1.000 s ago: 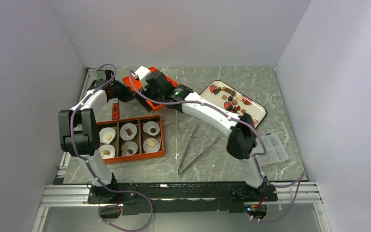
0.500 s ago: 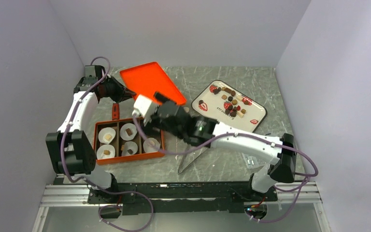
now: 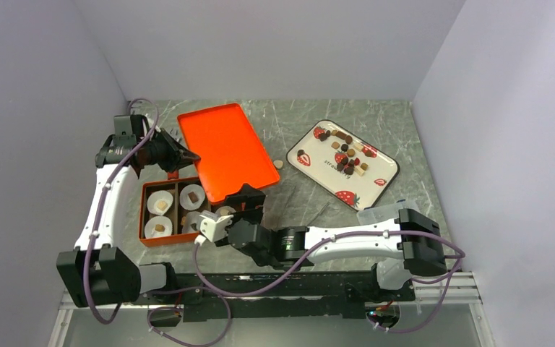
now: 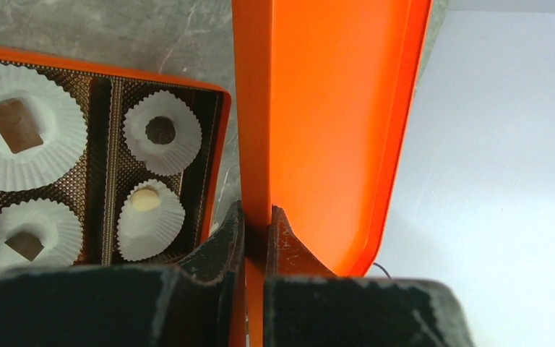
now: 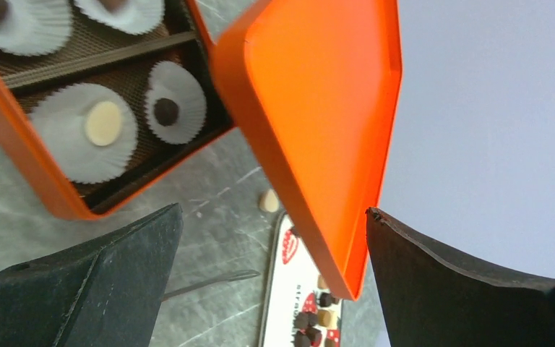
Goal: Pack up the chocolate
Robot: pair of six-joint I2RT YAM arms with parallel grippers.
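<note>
My left gripper is shut on the left edge of the orange lid, which hangs tilted over the back right of the orange box; the pinch shows in the left wrist view. The box holds white paper cups with chocolate pieces, such as a dark round one and a tan one. More chocolate pieces lie on the white strawberry tray. One tan piece lies loose on the table. My right gripper is open and empty by the box's right end, below the lid.
Metal tweezers lie on the table right of the box, partly hidden by my right arm. A clear packet lies at the right under the arm. Grey walls close in on three sides.
My right arm has swung from the lid at the back towards the near edge beside the box. The left gripper has brought the lid forward over the box's right end.
</note>
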